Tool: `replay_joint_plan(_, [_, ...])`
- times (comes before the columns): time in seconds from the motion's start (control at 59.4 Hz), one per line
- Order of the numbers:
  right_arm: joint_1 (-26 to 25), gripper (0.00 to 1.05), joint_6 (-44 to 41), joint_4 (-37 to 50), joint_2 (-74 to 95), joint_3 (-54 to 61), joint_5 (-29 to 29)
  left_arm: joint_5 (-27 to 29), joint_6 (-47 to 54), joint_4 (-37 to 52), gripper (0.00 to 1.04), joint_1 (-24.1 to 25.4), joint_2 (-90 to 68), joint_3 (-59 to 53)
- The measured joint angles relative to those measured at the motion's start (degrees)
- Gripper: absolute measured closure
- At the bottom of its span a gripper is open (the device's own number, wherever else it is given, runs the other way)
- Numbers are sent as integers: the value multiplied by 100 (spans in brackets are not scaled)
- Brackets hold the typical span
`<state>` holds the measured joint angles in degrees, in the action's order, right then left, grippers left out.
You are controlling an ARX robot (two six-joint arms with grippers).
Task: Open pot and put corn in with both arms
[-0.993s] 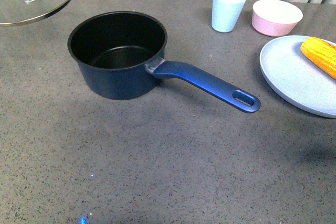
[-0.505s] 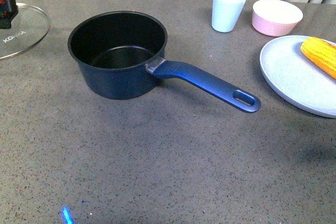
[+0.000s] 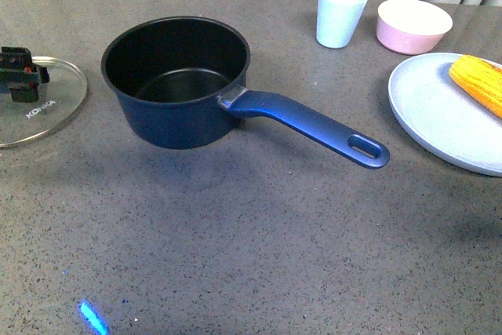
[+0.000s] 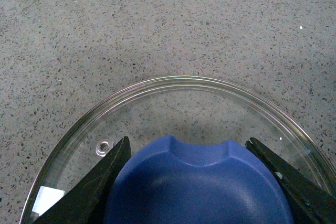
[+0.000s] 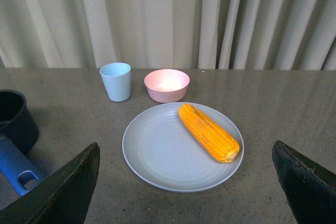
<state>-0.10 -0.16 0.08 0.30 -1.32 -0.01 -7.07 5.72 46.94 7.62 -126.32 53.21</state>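
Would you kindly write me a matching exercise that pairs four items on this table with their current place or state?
Things: 1 pot; 2 corn; 3 glass lid; 4 pink bowl.
States: A on the grey plate; B uncovered and empty; C next to the pale blue cup; D gripped at its knob by the left end effector.
Pairs: 1-B; 2-A; 3-D; 4-C.

Navy pot [image 3: 176, 84] upright, uncovered, empty, yellow-orange corn [image 5: 208, 131] on plate right of it

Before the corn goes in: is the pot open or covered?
Open. The pot shows its bare black inside, and the glass lid lies on the table beside it.
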Motion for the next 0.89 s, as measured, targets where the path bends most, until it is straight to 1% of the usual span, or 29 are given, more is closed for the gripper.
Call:
replay_joint_plan(0.471, [0, 9, 0, 0, 2, 0, 0, 4, -164, 389, 46, -105, -249, -44])
replay_joint_plan(0.522, [0, 9, 0, 0, 2, 0, 0, 42, -146, 424, 36, -116, -264, -57])
replay_joint_plan(0.623, [0, 9, 0, 0, 0, 0, 0, 48, -125, 450, 20, -120, -295, -87])
replay_joint_plan(0.657, [0, 9, 0, 0, 0, 0, 0, 50, -122, 452, 17, -120, -295, -94])
replay_joint_plan(0.707, [0, 9, 0, 0, 2, 0, 0, 46, -96, 463, 8, -120, -295, -118])
replay_joint_plan(0.774, [0, 9, 0, 0, 2, 0, 0, 24, -98, 485, 9, -120, -275, -177])
replay_joint_plan(0.892, [0, 9, 0, 0, 2, 0, 0, -35, -77, 494, 9, -120, -92, -380])
